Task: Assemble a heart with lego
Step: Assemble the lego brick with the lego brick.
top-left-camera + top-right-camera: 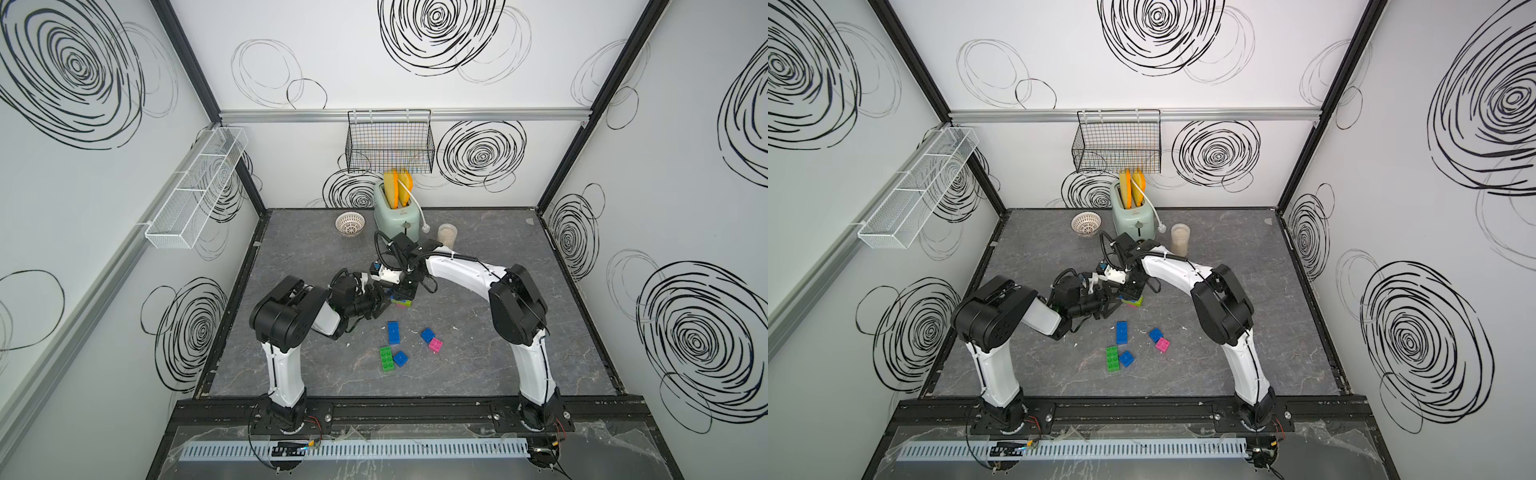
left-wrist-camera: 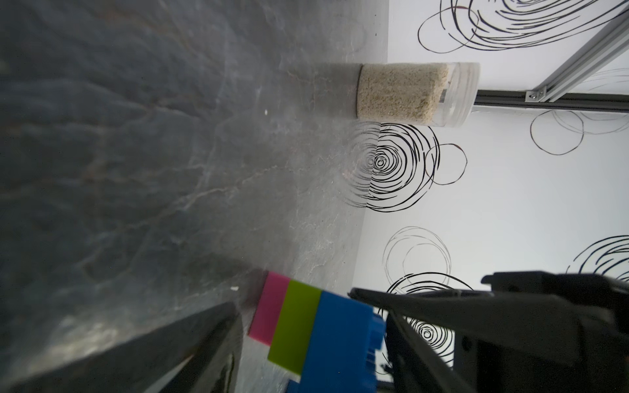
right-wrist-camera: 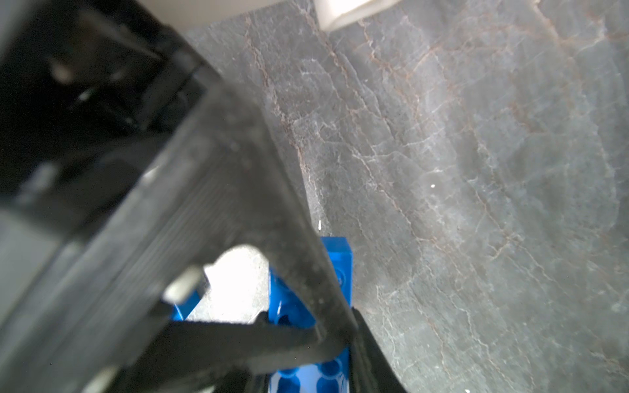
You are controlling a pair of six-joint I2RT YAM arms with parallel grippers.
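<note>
Half-built heart [image 2: 296, 326] over the grey table [image 1: 498, 332]: pink at the bottom, lime in the middle, blue on top, bumps up. Just in front of the left gripper [image 1: 383, 301] and right under the right gripper [image 1: 405, 290].

Left fingers [image 2: 204, 347] apart, not squeezing anything. A thin gap showing between one finger and the pink side in the left wrist view. Other finger hard to pick out there.

Right fingers [image 3: 238, 221] down at the blue top brick. Cannot tell whether pinching anything.

Both arms about as near: left coming from the side, right from above. Tall way of the stack pointing straight up, so across the left fingers and in line with the right ones.

Likely next: closing the left fingers on the top and bottom to click the bricks together, with the right fingers holding the stack steady. Risk of tipping the stack with a crooked push.

Loose lego well away from both sets of fingers, back toward the arm bases: long blue brick [image 1: 393, 332], two small blue bricks, green brick [image 1: 386, 360], pink brick [image 1: 435, 345].
</note>
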